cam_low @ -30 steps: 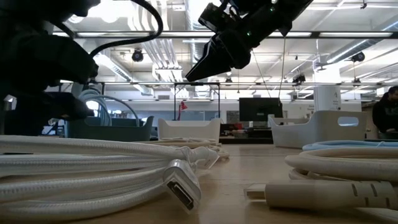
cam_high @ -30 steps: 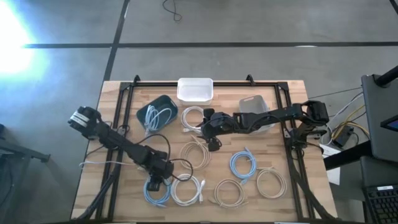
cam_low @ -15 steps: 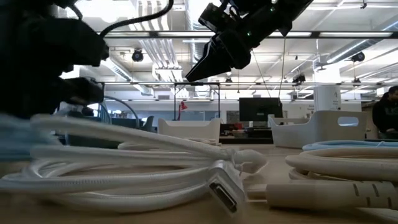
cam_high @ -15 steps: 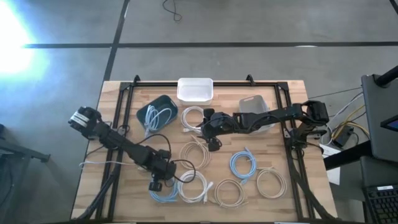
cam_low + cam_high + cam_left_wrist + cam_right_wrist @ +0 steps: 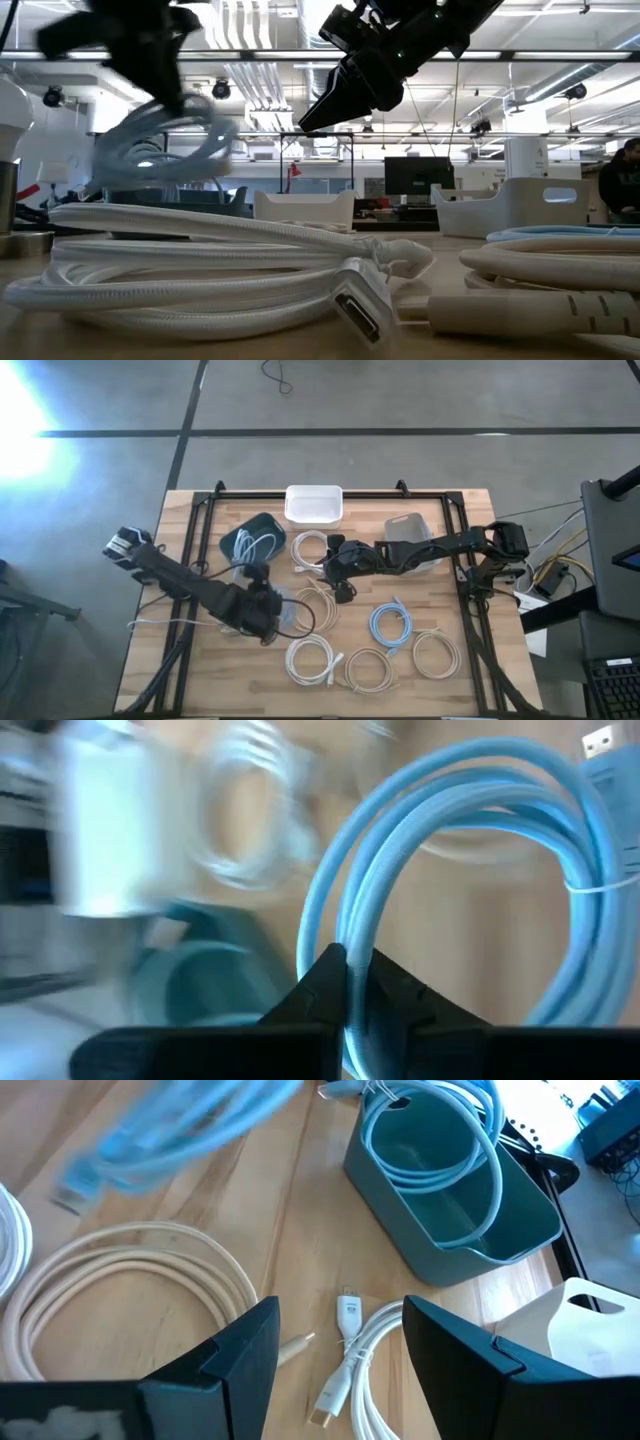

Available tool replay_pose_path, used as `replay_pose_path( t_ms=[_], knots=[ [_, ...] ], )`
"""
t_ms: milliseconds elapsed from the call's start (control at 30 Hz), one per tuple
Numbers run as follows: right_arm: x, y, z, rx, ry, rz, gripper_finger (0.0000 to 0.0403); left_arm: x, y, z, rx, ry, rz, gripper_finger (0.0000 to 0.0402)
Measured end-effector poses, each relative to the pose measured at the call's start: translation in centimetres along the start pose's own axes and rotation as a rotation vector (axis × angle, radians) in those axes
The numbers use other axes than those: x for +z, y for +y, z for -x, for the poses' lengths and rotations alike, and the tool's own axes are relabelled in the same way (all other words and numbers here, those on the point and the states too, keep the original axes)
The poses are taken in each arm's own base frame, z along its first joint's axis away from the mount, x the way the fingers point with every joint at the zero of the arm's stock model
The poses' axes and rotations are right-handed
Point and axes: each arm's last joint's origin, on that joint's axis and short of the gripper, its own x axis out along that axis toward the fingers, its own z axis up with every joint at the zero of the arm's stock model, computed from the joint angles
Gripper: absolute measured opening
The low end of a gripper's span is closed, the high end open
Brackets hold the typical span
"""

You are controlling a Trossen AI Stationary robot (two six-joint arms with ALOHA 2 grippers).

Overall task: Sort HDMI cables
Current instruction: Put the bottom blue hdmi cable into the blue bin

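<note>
Light blue coil (image 5: 470, 870) lifted since earlier — left jaws (image 5: 347, 982) clamped on it

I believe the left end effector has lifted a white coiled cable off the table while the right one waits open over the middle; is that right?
Not quite: the coiled cable pinched in the left end effector is light blue, not white, as the left wrist view shows. The rest holds: it hangs off the table, and the right end effector waits open over the middle.

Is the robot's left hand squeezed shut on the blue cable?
Yes, shut. In the left wrist view the left hand pinches the light blue cable coil between its dark fingers, lifted off the table.
</note>
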Motion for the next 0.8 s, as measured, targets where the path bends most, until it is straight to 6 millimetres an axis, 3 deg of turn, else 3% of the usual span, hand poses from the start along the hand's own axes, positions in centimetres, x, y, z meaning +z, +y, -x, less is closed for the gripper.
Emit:
replay_pose_path(
  t_ms=[133,267,500,667,800],
  knots=[
    [0.0,0.0,0.0,0.000,0.000,-0.002,0.0210,0.6,2.4,0.2,0.240,-0.045,0.016,0.0022],
    [0.0,0.0,0.0,0.000,0.000,-0.002,0.0210,0.5,4.8,-1.4,0.411,0.000,0.078,0.0035],
    [0.0,0.0,0.0,0.000,0.000,-0.002,0.0210,-1.4,9.2,-5.7,0.435,0.183,0.367,0.0028],
    [0.0,0.0,0.0,0.000,0.001,-0.002,0.0210,-3.7,10.9,-8.0,0.461,0.324,0.426,0.0031],
    [0.0,0.0,0.0,0.000,0.001,-0.002,0.0210,-4.8,11.5,-8.4,0.480,0.400,0.433,0.0035]
  ],
)
